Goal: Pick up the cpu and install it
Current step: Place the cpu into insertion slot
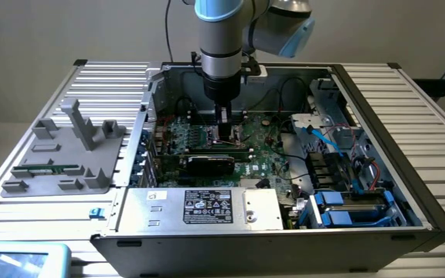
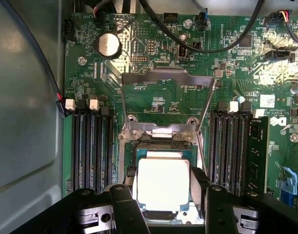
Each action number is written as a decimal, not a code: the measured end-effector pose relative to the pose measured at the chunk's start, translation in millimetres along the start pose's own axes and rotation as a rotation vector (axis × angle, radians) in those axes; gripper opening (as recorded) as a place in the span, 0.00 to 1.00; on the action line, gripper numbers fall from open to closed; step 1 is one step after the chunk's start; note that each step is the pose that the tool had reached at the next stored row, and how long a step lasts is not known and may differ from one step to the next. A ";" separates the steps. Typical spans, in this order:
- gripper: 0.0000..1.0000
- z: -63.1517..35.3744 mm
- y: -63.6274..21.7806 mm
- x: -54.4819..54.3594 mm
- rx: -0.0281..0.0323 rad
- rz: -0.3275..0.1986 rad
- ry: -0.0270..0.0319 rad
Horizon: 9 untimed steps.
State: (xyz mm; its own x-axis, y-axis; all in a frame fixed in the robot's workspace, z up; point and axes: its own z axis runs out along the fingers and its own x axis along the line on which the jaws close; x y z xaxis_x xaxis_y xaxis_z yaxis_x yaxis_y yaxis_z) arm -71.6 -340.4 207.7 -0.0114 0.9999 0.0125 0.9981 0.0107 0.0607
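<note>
Jaws clamp the cpu (image 2: 163, 185) by two opposite edges, black and blocky on either side of it. The chip is a flat rectangle, slightly longer front to back than it is wide between the jaws. Its smooth silver lid faces up toward the wrist camera, and its edges run parallel to the socket (image 2: 161, 139). It lies level there, though I cannot tell whether it is seated. Just past the socket, a bare metal hold-down frame (image 2: 166, 80) is tilted open. Dark ribbed memory slots (image 2: 92, 146) flank the socket on the green circuit board (image 2: 188, 105). In the exterior view the arm (image 1: 221, 52) reaches straight down at upper centre into the open computer case (image 1: 245, 255). The case rests on a ribbed metal surface (image 1: 416, 98), and a grey plastic tray (image 1: 53, 168) lies at the frame's left.
</note>
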 end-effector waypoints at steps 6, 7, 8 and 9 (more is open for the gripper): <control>0.53 3.6 0.0 -0.1 -0.0011 0.000 0.0012; 0.53 3.6 0.0 -0.1 -0.0010 0.000 0.0011; 0.53 3.6 0.0 -0.1 -0.0010 0.000 0.0011; 0.53 3.6 0.0 -0.1 -0.0009 0.000 0.0011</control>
State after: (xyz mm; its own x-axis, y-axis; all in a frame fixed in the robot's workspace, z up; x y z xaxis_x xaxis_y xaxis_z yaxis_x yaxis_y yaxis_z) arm -71.4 -340.4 204.1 -0.0114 0.9998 0.0135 0.9980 0.0106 0.0616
